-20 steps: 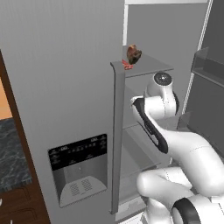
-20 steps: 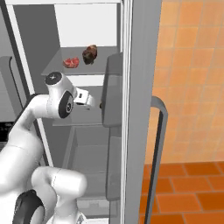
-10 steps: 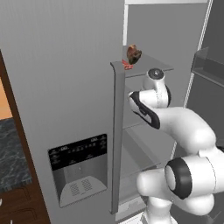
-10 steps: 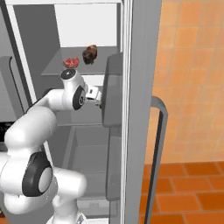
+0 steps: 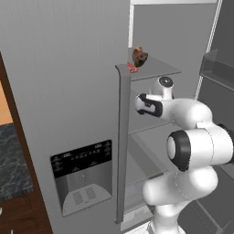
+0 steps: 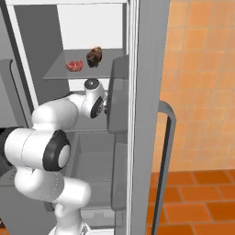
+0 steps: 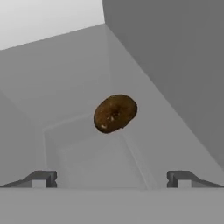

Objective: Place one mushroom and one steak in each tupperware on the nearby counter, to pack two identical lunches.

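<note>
Inside the open fridge, I have my arm (image 6: 69,112) reaching under the upper shelf (image 6: 57,72), and on the hand camera my gripper (image 7: 112,178) is spread as wide as it goes, the two dark fingertips (image 7: 41,178) far apart at the bottom of the frame with nothing between them. It grasps nothing and touches nothing that I can see.

Ahead of the fingers, on the hand camera, I see one brown rounded mushroom (image 7: 115,113), centred above the gap between the tips and well clear of both. Grey fridge walls (image 7: 175,65) close in around it; I cannot tell from this angle what it rests on.

From the right base camera I count two items on that upper shelf: one mushroom (image 6: 94,56) and one steak (image 6: 75,65), red-pink, lying just to its left, near each other but whether they touch I cannot tell. From the left base camera the same pair sits at the shelf's front corner, the mushroom (image 5: 140,57) above and the steak (image 5: 133,68) as a thin red sliver just beside it, the latter partly hidden behind the fridge door (image 5: 68,91).

So my count is one mushroom and one steak on the shelf. My wrist (image 5: 148,104) sits below the shelf, close to the door's edge.
</note>
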Controlling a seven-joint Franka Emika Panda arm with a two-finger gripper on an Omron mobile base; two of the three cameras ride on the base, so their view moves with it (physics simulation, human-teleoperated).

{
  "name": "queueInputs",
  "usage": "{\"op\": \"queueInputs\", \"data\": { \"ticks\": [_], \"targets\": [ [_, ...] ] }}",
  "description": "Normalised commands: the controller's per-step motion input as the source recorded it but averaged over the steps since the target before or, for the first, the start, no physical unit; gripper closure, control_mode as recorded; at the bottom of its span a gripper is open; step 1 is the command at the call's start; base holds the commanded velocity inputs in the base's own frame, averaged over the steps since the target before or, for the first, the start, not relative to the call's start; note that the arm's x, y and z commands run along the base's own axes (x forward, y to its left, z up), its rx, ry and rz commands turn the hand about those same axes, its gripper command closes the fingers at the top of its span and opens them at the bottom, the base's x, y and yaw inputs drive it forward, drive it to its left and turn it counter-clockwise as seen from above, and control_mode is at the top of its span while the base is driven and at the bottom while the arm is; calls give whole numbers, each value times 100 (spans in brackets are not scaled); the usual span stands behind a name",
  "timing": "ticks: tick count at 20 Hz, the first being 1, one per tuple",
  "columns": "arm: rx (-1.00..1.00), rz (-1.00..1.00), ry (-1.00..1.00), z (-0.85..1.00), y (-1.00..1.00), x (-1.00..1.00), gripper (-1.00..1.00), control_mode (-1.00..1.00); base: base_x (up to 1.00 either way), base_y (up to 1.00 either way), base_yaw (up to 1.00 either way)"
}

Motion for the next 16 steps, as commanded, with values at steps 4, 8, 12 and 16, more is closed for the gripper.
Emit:
{"op": "queueInputs", "data": {
  "ticks": [4,8,12,16],
  "targets": [
    [17,0,0,-16,0,59,-100,-100,0,0,0],
    [2,0,2,-11,-4,52,-100,-100,0,0,0],
    [0,0,16,-3,-28,24,-100,-100,0,0,0],
    [0,0,7,-13,-7,22,-100,-100,0,0,0]
  ]
}}
